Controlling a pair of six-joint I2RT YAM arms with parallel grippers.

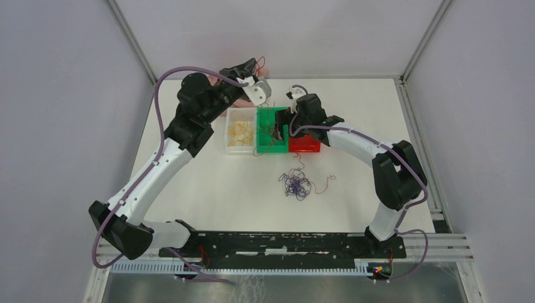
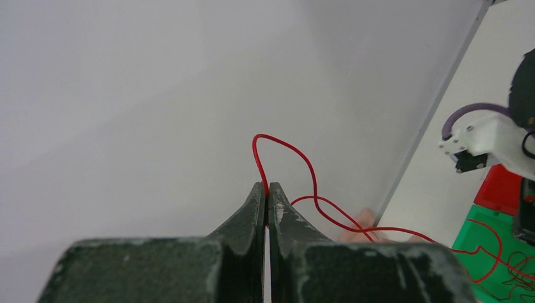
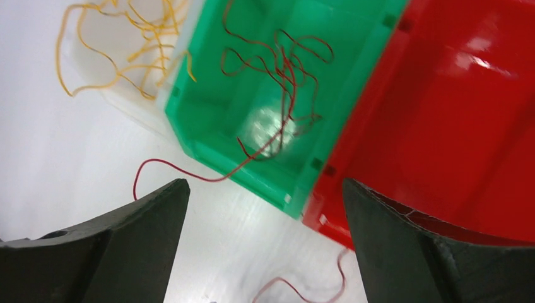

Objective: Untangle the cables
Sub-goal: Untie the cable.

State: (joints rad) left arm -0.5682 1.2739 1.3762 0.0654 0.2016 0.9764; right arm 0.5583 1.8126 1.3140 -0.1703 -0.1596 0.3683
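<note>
Three bins (image 1: 306, 147), one purple tangle (image 1: 295, 184), left gripper (image 2: 268, 189) pinching one red cable (image 2: 265, 136), right gripper (image 3: 265, 183) spread wide, perhaps several red strands (image 3: 290, 69) in green bin (image 3: 202, 126)

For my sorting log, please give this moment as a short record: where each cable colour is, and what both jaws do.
yellow cables: in clear bin
red cables: in green bin, one trailing over its edge
red bin: no cable seen inside
purple tangle: on table, unsorted
left jaws: shut on red strand, raised
right jaws: open over green and red bins, empty
</note>
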